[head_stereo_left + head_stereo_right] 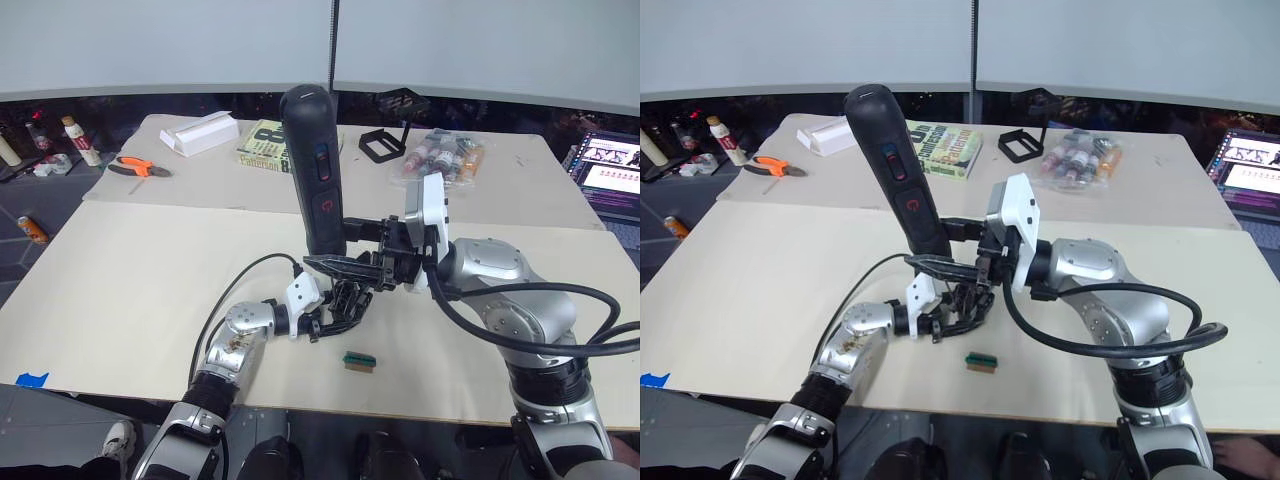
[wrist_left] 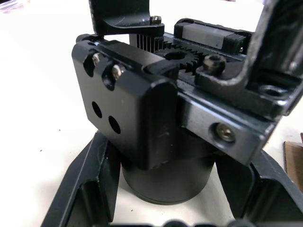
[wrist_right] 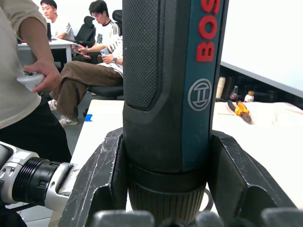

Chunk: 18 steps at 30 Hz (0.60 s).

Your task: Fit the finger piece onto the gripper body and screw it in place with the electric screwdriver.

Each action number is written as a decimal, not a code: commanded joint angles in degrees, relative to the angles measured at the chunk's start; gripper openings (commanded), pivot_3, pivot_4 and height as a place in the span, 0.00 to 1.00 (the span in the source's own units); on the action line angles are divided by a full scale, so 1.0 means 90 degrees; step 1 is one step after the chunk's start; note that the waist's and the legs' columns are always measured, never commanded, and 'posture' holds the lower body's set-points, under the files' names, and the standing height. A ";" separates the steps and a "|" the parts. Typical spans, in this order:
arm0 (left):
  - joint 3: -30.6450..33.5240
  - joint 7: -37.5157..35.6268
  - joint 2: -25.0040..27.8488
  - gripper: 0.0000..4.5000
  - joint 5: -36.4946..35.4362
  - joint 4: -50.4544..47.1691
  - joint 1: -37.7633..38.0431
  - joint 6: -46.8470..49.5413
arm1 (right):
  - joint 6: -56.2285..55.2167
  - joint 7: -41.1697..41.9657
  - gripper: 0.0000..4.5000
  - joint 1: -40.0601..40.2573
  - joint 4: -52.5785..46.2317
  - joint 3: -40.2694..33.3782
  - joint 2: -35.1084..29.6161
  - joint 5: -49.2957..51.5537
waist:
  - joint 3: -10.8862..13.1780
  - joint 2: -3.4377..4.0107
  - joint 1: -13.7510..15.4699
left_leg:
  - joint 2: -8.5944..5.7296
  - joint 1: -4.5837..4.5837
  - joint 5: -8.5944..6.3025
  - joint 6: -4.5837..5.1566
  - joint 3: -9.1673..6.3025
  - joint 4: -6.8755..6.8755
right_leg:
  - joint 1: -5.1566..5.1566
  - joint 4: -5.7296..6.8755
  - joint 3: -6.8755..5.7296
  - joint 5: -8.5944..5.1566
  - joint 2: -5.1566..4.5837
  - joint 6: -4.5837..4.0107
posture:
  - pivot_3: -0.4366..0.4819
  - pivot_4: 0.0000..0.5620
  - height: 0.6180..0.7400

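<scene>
Screwdriver [image 1: 312, 170] upright in right pincer [image 1: 372, 252], above gripper body [image 2: 156, 113].

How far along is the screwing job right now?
Both tools are picked up. The right pincer grips the screwdriver upright, bit end down over the gripper body, which the left pincer holds on the table. Two screws already sit in the body's plate. I cannot tell whether the finger piece is seated, so driving and checking remain.
</scene>
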 commanded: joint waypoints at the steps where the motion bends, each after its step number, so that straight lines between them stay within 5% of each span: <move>1: -0.0195 -0.0122 -0.0024 0.52 -0.0041 -0.0046 0.0172 0.0071 | -0.0093 -0.0006 0.43 -0.0073 -0.0225 -0.0104 0.0028 0.0063 | 0.0000 0.0000 -0.0002 | 0.0000 0.0000 0.0000 0.0000 0.0000 0.0000 | 0.0000 0.0000 0.0000 0.0000 0.0000 0.0000 | 0.48 0.27 1.00; 18: -0.0191 -0.0127 -0.0030 0.52 -0.0052 -0.0083 0.0205 0.0096 | -0.0047 -0.0005 0.43 -0.0125 -0.0233 -0.0104 0.0018 0.0094 | 0.0000 0.0000 -0.0002 | 0.0000 0.0000 0.0000 0.0000 0.0000 0.0000 | 0.0000 0.0000 0.0001 0.0000 0.0000 0.0000 | 0.48 0.27 1.00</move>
